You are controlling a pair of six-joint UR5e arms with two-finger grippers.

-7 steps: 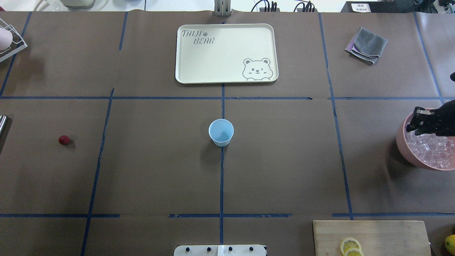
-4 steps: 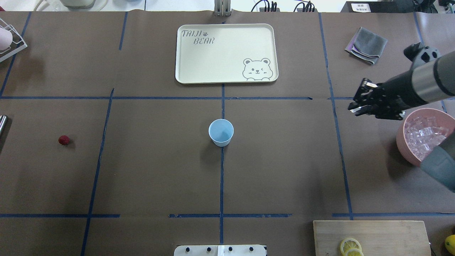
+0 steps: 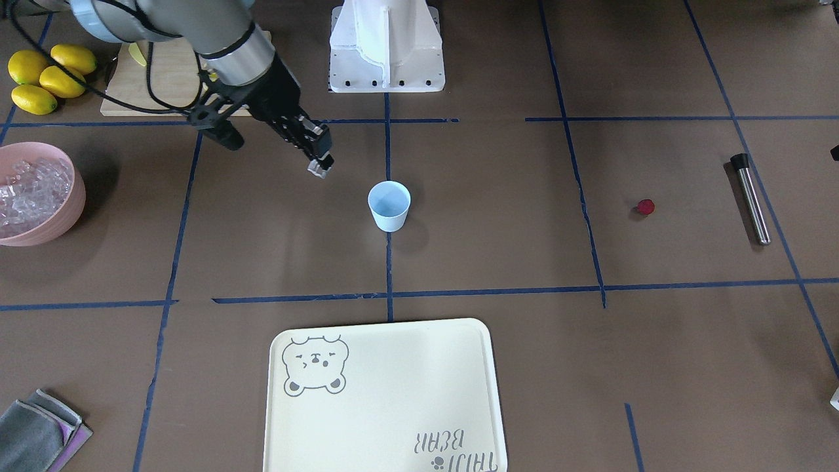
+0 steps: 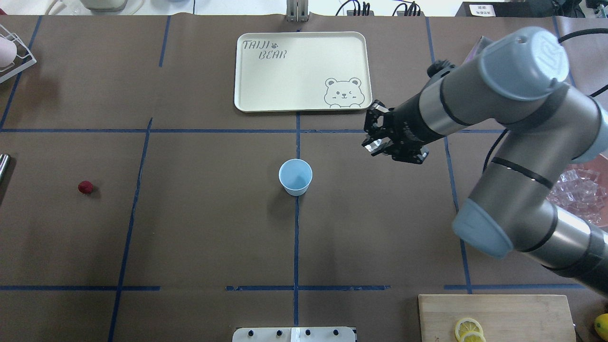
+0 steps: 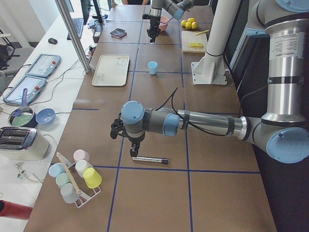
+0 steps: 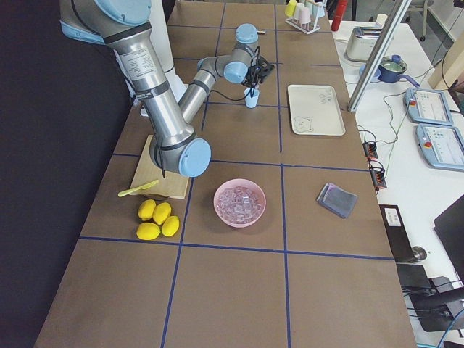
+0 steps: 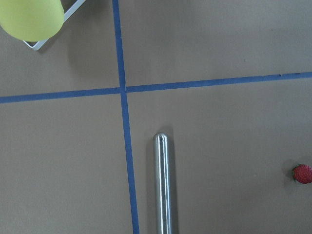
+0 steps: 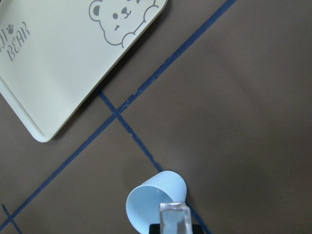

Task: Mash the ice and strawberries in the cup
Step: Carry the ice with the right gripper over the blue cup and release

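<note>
Your right gripper [image 4: 373, 144] clamps an ice cube [image 8: 175, 217] near the cup [image 4: 295, 176] — your left gripper is empty, but whether it is open or closed you cannot tell.

"TAIJI BEAR" on cream tray [image 4: 304, 71]

Brown-papered bench under soft, even light

The bench [image 4: 204, 237] is covered in brown paper and split into rectangles by blue tape lines [image 4: 296, 237]; shadows on it are faint and diffuse; in the exterior left view a white side table [image 5: 34, 46] runs along its 9 o'clock side; a metal post [image 5: 73, 34] rises at 11 o'clock; the ground at 3 o'clock is dark, its detail not discernible.
</note>
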